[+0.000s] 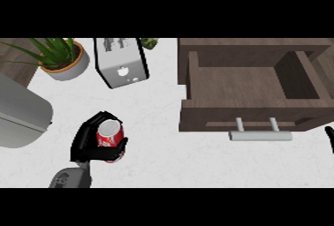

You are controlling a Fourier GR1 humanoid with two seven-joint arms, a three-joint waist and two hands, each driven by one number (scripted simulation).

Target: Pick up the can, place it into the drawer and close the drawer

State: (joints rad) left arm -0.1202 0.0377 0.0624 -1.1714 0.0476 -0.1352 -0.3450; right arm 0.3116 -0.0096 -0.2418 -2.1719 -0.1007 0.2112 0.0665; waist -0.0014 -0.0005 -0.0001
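A red can (109, 135) with a silver top stands in the lower left of the head view, and my left hand (90, 142) is curled round it from the left and below. The brown wooden drawer (251, 115) stands pulled out at the right, its inside bare, with a silver bar handle (259, 135) on its front. Only a fingertip of my right hand (329, 137) shows at the right edge, level with the handle.
A silver toaster (120, 62) stands behind the can. A potted plant (62, 57) is at the back left, and a grey rounded appliance (20, 117) fills the left edge. White counter lies between the can and the drawer.
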